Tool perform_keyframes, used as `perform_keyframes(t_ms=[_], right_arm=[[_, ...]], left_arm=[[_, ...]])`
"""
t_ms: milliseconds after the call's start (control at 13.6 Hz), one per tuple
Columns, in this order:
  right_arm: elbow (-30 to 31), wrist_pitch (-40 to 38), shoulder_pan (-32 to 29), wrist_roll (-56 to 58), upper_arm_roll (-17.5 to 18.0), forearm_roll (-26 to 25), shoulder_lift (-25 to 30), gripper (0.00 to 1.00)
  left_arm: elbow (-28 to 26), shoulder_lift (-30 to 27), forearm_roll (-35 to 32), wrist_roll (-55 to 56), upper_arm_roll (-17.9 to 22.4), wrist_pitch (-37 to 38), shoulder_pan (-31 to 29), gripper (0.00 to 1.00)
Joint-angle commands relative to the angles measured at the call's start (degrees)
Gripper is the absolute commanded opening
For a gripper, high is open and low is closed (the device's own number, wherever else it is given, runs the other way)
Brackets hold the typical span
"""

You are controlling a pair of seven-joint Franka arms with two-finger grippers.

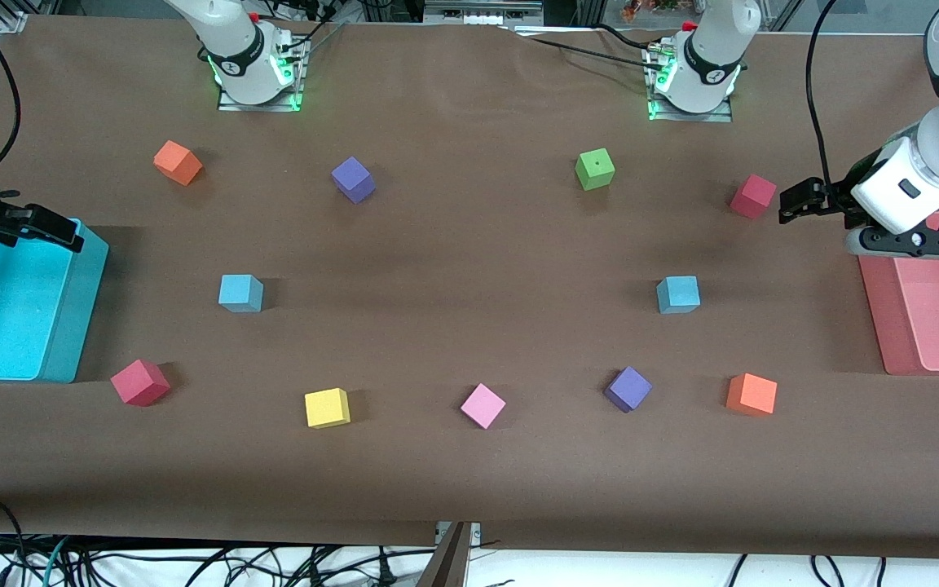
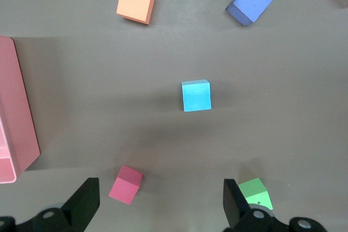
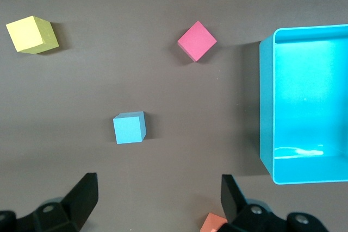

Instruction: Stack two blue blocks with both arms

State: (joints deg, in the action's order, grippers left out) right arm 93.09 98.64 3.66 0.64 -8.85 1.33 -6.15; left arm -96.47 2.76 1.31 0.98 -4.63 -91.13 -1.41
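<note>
Two small matte sky-blue foam cubes lie apart on the brown table cover, neither stacked nor touched. One blue cube, toward the right arm's end, sits near the large cyan plastic bin; nearer the front camera than it lie a crimson foam cube and a yellow foam cube. Other blue cube, toward the left arm's end, sits between a green foam cube, farther from the front camera, and a purple foam cube, nearer it; an orange foam cube lies just beside that purple one.

Further items:
- second orange cube
- second purple cube
- second crimson cube
- pink foam cube
- translucent pink tray at the left arm's end.

Left gripper: raised over the table by the pink tray's edge, jaws spread wide, nothing between them; its wrist view shows the nearby blue cube on the table.

Right gripper: raised over the cyan bin's rim, jaws spread wide, holding nothing; its wrist view shows its own blue cube resting apart from the bin.
</note>
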Motion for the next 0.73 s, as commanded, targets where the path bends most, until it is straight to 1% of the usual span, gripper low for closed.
perform_keyframes(t_ms=[0, 660], right_arm=[[-0.72, -0.55, -0.32, 0.24, 0.15, 0.34, -0.09, 1.00], [-0.72, -0.55, -0.49, -0.29, 0.06, 0.69, -0.44, 1.00]], left_arm=[[1.28, 0.40, 0.63, -1.33, -0.11, 1.22, -0.44, 1.00], [1.19, 0.40, 0.63, -1.33, -0.02, 1.22, -0.44, 1.00]])
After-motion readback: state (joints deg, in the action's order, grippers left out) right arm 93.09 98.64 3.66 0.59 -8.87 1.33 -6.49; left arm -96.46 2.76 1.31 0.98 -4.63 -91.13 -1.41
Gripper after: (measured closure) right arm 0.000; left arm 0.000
